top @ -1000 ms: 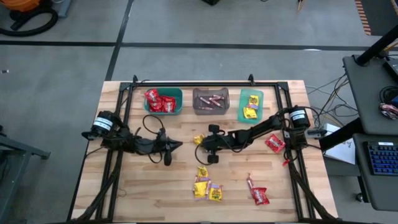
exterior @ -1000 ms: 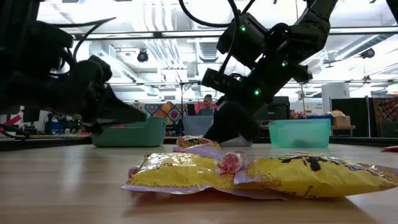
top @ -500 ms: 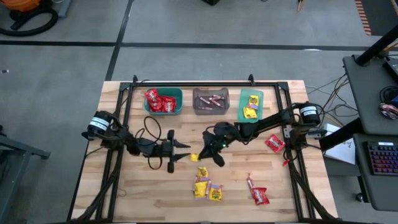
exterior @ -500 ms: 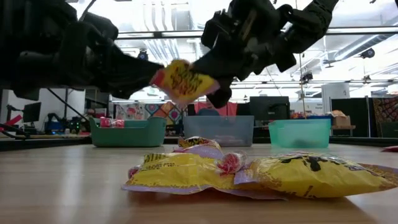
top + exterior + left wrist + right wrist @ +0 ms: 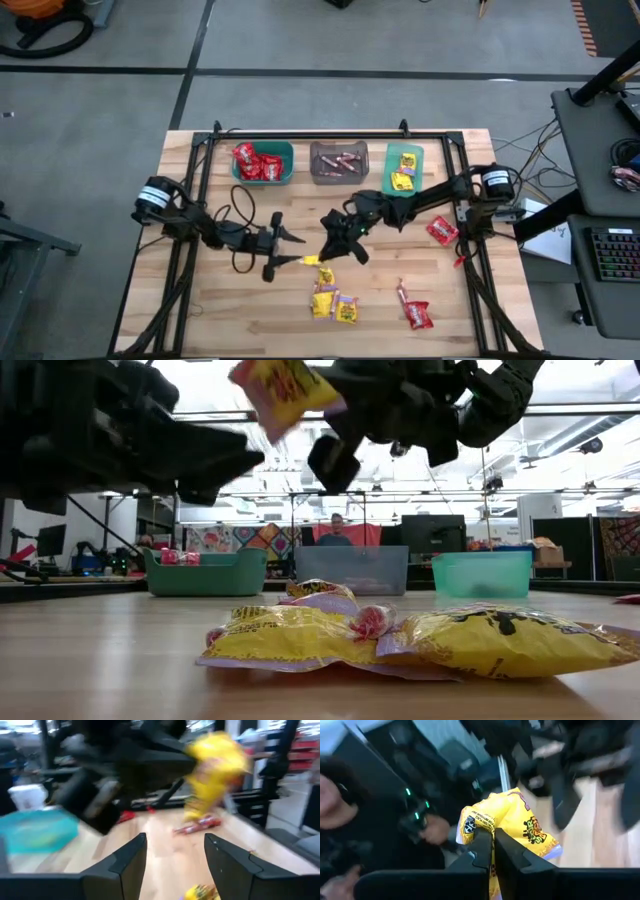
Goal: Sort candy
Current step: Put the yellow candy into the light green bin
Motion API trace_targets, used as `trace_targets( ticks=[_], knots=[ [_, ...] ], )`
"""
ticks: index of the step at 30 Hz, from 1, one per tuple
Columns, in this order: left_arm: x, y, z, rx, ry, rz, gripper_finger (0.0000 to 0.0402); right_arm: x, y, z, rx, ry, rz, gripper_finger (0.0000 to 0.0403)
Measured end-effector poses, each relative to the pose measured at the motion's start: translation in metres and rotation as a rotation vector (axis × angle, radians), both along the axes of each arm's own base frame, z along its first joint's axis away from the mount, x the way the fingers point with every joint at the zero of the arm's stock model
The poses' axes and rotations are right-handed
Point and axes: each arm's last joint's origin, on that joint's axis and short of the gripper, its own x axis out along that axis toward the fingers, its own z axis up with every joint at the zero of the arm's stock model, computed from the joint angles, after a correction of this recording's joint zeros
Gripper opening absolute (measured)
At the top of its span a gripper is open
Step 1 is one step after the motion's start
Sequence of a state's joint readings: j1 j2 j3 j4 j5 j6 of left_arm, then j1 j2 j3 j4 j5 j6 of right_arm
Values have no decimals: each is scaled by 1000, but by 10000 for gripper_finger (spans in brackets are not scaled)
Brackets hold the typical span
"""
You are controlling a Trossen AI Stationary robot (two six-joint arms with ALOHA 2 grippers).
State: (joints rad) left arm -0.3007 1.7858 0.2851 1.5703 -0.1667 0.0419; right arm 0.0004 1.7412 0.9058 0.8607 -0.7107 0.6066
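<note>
Right gripper [image 5: 492, 851] clamped on 1 yellow packet [image 5: 507, 827] above mid-table, facing left gripper [image 5: 175, 852] with fingers spread wide, nothing between them.

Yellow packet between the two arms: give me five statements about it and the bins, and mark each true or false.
1. The right gripper is shut on the yellow packet. True.
2. The left gripper also grips that packet. False: its jaws stand open, and the packet hangs beyond them.
3. The teal bin holds red packets. True.
4. The green bin holds only thin pinkish sticks. False: yellow packets lie in it; the sticks are in the grey bin.
5. No candy is left on the table. False: yellow and red packets still lie on it.
</note>
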Motion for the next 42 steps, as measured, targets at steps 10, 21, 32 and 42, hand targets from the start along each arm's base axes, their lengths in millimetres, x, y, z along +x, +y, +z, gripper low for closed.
trace_targets(
  ticks=[10,21,32,42],
  knots=[
    [15,-5,12,-14,-53,-2,164,3,-5,3,75,24,-161,9],
    [14,-5,11,-42,-47,1,81,3,-5,1,86,55,-169,11],
    [0,1,-2,-155,40,23,3,2,-9,5,56,44,-182,126],
    [-17,11,-14,-435,105,197,1,-5,3,12,-510,81,-574,211]
  ],
)
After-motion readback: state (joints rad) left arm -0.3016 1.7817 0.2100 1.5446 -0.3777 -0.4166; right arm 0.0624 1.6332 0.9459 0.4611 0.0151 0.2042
